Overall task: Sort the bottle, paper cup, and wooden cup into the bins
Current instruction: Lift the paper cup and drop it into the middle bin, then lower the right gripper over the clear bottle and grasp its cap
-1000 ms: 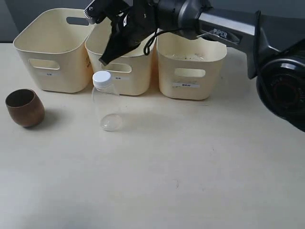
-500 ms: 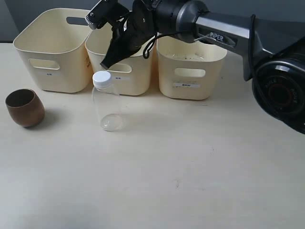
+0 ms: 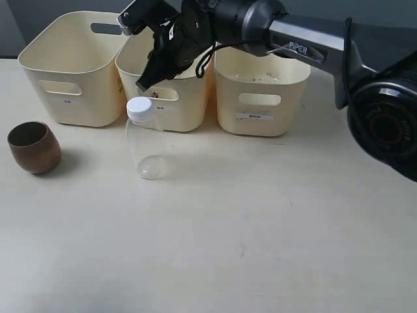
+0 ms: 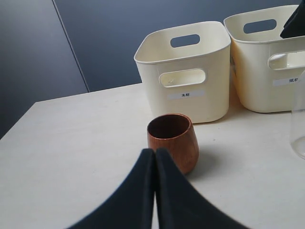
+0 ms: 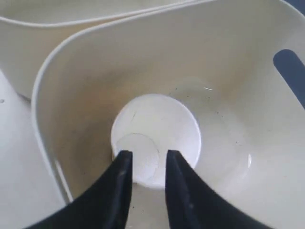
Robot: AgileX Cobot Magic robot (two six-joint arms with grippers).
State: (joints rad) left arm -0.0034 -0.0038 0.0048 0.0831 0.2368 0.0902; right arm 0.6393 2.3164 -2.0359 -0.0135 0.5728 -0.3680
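The clear bottle with a white cap stands on the table in front of the middle bin. Far to the left sits the brown wooden cup. My right gripper hangs over the middle bin, open and holding nothing. In the right wrist view its jaws stand apart above the white paper cup, which rests upright on the bin's floor. My left gripper is shut and empty, its tips well away from the wooden cup. The exterior view does not show the left gripper.
Three cream bins stand in a row at the back: the left bin, the middle one and the right bin. The left bin is behind the wooden cup. The bottle's edge shows beside the middle bin.
My right arm has shifted only slightly above the middle bin. The bottle and the wooden cup have not moved.
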